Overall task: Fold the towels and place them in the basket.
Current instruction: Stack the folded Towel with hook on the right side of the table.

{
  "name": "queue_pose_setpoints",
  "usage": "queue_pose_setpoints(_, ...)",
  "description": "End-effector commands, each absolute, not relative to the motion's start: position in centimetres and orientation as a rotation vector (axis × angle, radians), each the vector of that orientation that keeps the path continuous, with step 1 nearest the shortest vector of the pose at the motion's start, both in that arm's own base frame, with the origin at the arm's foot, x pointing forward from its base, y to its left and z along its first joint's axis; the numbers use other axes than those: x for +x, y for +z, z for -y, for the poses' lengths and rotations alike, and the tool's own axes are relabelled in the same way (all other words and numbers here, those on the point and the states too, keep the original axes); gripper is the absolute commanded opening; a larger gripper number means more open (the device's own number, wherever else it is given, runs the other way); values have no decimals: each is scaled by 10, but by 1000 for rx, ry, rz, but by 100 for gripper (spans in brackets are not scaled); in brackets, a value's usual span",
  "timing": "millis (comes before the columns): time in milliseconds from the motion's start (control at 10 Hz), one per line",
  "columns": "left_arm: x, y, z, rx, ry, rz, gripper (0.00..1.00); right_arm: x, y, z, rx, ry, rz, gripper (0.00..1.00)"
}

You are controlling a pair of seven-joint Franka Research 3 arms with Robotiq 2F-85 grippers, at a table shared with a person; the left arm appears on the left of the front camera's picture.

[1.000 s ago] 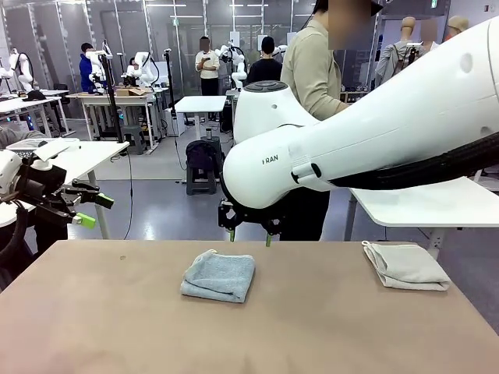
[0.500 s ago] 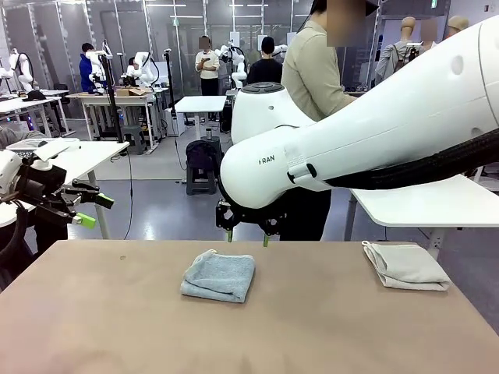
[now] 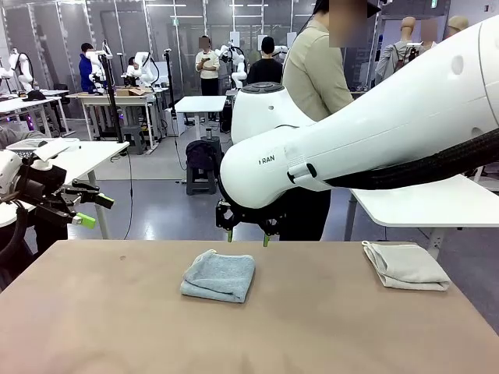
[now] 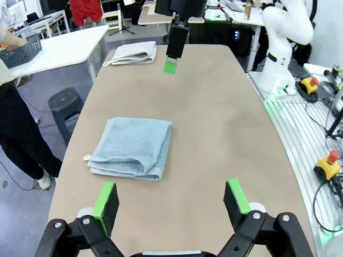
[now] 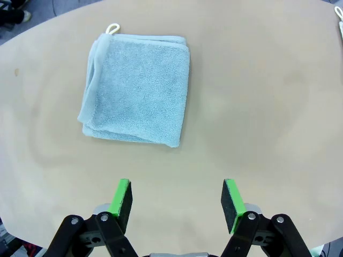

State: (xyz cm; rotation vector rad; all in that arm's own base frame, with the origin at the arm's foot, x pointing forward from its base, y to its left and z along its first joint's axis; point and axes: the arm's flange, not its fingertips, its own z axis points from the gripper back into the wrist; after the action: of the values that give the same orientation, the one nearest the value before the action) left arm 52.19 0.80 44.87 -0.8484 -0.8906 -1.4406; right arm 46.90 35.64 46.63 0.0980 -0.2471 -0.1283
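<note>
Tabletop (image 3: 327, 327): folded blue towel (image 3: 219, 276) mid-far edge, just below right gripper (image 3: 248, 236), jaws wide, empty; arm shifted slightly left.

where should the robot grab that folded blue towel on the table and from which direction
Probably by the stacked layered edge of the blue towel, coming straight down from above. It lies flat on the table, folded into a thick square, so a side approach has little to catch. The right gripper hangs open just off that edge, and a pinch there should gather all layers rather than peel one.
</note>
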Motion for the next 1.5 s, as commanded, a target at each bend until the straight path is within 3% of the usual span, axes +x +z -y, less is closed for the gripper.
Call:
queue_pose_setpoints(0, 518, 449, -8, -839, -1448, 896, 100, 471, 468, -360, 87, -142, 255, 84)
queue_pose_setpoints(900, 518, 449, -8, -839, -1448, 896, 100, 542, 370, -345, 215, -261, 234, 84)
queue_pose_setpoints(1400, 518, 449, -8, -839, -1448, 896, 100, 548, 322, -346, 219, -242, 222, 84)
